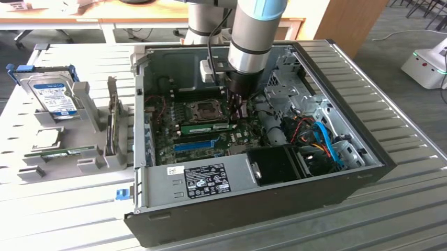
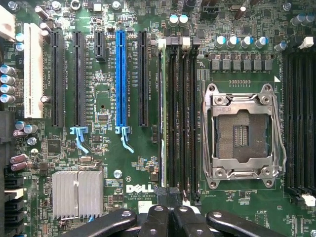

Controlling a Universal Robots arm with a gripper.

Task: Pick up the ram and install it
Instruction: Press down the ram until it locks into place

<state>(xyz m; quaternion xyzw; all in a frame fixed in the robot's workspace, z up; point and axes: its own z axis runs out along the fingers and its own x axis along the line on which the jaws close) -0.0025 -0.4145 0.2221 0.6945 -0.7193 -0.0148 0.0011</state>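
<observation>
The ram (image 1: 206, 127) is a thin green stick standing on edge in a memory slot of the motherboard, inside the open computer case (image 1: 244, 209). In the wrist view the ram (image 2: 161, 113) shows edge-on as a narrow line in the slot nearest the long black card slots. My gripper (image 1: 237, 116) reaches straight down into the case at one end of the ram. Its black fingers (image 2: 158, 219) are pressed together, so the gripper (image 2: 170, 217) is shut just beyond the stick's end. Whether the tips touch the ram I cannot tell.
The empty CPU socket (image 2: 244, 131) lies beside the memory slots, with a blue card slot (image 2: 120, 74) and a silver heat sink (image 2: 77, 193) on the other side. In the exterior view's left, a grey rack holds a hard drive (image 1: 56, 97) and another green stick (image 1: 70, 152). Cables and a fan (image 1: 279, 164) crowd the case's near right.
</observation>
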